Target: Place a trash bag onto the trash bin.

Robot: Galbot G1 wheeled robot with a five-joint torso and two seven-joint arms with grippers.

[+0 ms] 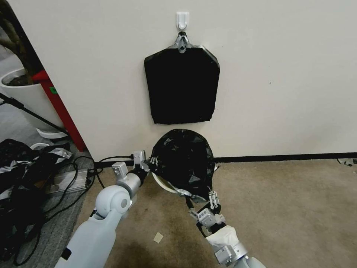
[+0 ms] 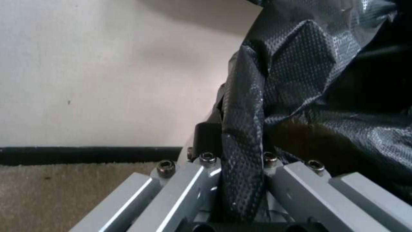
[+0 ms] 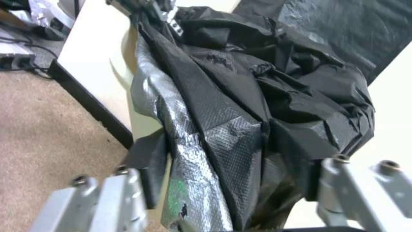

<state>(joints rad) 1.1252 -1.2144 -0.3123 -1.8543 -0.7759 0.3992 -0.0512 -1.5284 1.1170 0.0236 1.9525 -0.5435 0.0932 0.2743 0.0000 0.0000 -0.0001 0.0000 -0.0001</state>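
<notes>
Head view: the trash bag (image 1: 184, 162) sits as a crumpled black dome over the mouth of the trash bin (image 1: 163, 184), which stands on the carpet floor against the wall, just below the flat black pack (image 1: 181, 85) hanging from a white wall hook (image 1: 182, 19). Only a sliver of the bin's cream rim shows under the bag's near-left side, so the film appears to be draped over the opening but not yet pulled down around the rim.

The bag is being taken hold of from two sides, most likely so its mouth can be stretched wider than the rim and lowered over it. The left claw (image 1: 149, 163) is at the bag's left edge, and the left wrist view shows a twisted fold of film (image 2: 242, 154) running down between its fingers, which are clamped on it. The right claw (image 1: 212, 196) is at the bag's near edge, closest to the robot; in the right wrist view its fingers (image 3: 148, 174) stand either side of a bunched, silvery fold (image 3: 201, 167), closing on it but not yet gripping it.

A jumble of dark fabric and cables (image 1: 26, 178) lies on the floor well off to the left.
</notes>
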